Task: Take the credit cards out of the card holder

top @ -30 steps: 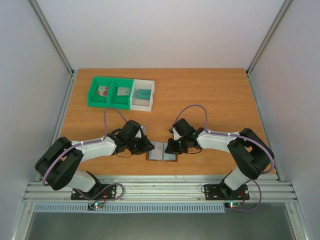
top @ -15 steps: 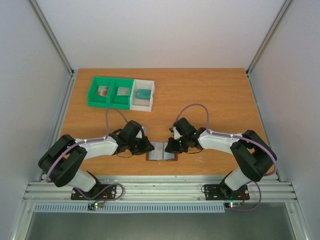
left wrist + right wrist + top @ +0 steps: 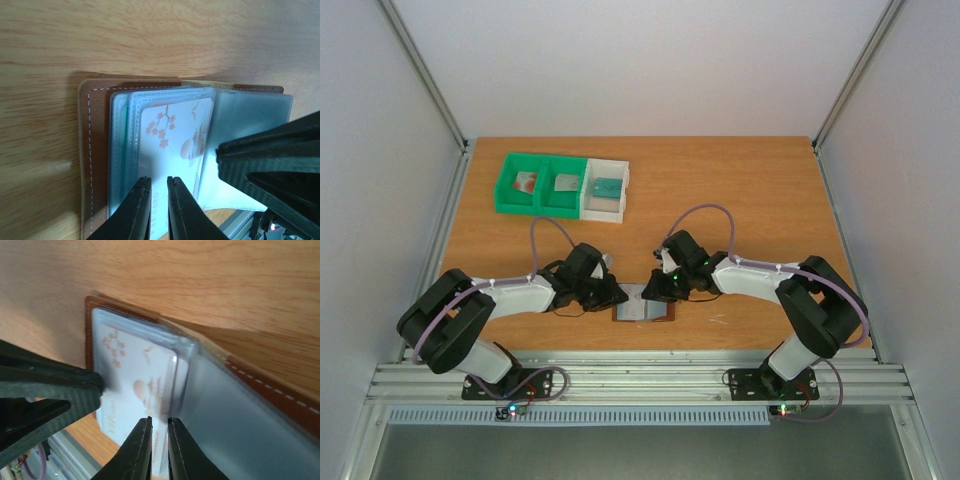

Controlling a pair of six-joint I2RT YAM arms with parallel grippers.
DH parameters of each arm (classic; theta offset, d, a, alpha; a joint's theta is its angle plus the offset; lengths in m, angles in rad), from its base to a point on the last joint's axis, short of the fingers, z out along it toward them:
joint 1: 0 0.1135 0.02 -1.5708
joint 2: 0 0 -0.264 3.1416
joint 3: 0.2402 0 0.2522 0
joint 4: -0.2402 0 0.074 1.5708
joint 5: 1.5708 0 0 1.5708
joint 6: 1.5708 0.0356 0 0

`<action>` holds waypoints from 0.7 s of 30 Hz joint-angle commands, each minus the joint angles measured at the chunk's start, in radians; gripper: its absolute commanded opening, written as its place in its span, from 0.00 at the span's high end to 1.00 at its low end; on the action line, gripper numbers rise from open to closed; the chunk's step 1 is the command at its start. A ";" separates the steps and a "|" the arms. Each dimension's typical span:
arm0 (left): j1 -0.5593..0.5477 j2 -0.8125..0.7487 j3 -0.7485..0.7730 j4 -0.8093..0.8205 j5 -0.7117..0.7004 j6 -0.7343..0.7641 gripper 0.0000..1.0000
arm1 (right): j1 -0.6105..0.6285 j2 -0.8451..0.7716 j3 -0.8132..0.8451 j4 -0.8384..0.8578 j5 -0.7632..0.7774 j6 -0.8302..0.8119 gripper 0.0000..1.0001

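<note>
1. Left gripper (image 3: 159, 181): jaws almost together, tips on the left half of the open brown leather-like card holder (image 3: 97, 150); I cannot tell whether it pinches anything.
2. A white plastic credit card (image 3: 172, 135) with a blossom print sits in the card holder's clear plastic sleeve (image 3: 131, 145). It looks light, stiff and slick, probably best pinched by an exposed edge.
3. Right gripper (image 3: 159, 421): nearly closed at the card holder's middle; grip unclear.

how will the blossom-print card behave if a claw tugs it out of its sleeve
Probably stiff and light: the card lies flat with straight edges. The clear sleeve over it looks soft and shiny, so it may flex; the card holder might drag along.
</note>
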 commanded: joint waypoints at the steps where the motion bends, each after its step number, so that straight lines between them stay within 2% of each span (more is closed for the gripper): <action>1: -0.004 0.012 -0.018 0.005 -0.039 0.023 0.88 | 0.008 0.042 0.010 0.021 0.003 0.010 0.90; 6: -0.005 -0.002 -0.019 -0.073 -0.096 0.050 0.93 | 0.008 0.070 -0.017 0.045 0.003 0.013 0.90; 13: -0.005 0.021 -0.025 -0.047 -0.087 0.050 0.94 | 0.007 0.092 -0.021 0.103 -0.038 0.027 0.87; 18: -0.005 0.037 -0.037 -0.038 -0.075 0.050 0.99 | 0.007 0.097 -0.027 0.128 -0.052 0.035 0.87; 21: -0.005 0.053 -0.051 0.036 -0.054 0.033 0.99 | 0.007 0.106 -0.027 0.151 -0.069 0.047 0.87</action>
